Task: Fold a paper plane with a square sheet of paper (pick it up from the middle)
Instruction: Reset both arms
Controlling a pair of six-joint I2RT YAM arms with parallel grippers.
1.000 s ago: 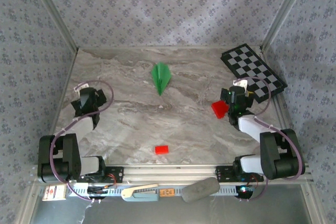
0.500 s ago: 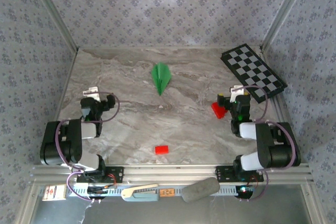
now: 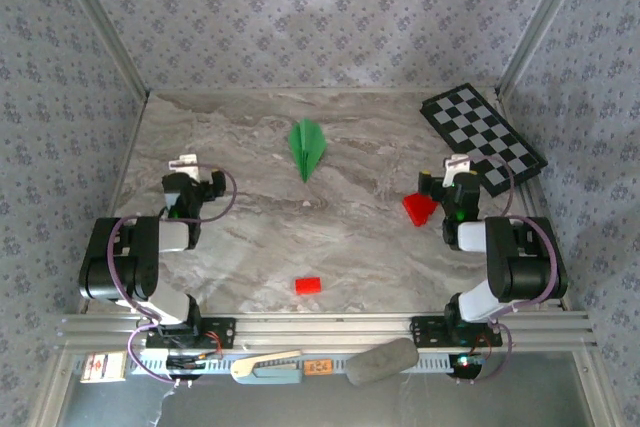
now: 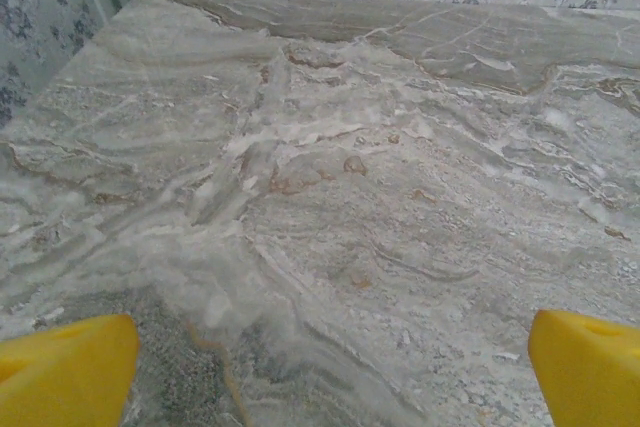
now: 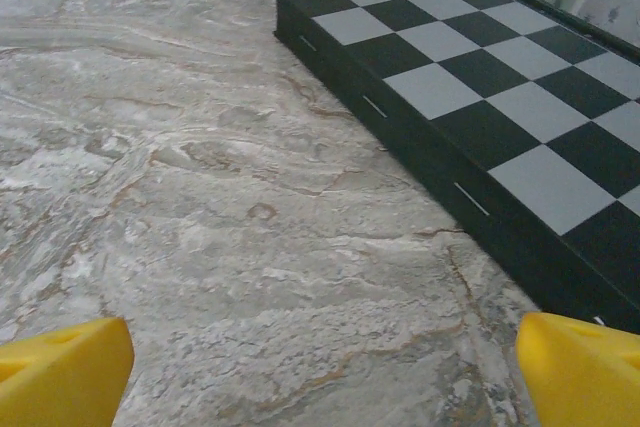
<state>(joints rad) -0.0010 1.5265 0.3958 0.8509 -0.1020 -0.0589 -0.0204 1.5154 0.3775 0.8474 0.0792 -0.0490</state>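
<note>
The marble worktop point(image 3: 250, 232) bears the paper plane point(image 3: 307, 147) toward its far edge, a checkerboard point(image 3: 482, 137) in the far-right corner, a red wedge point(image 3: 419, 209) near the right edge and a red block point(image 3: 308, 285) by the near edge.

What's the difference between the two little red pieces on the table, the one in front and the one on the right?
Shape: the wedge looks triangular and pointed, while the block is a flat rectangle. Size: the wedge looks somewhat larger than the block. Place: the wedge lies to the right, nearer the checkerboard; the block lies alone near the front edge. Both are red and rest on the table.
</note>
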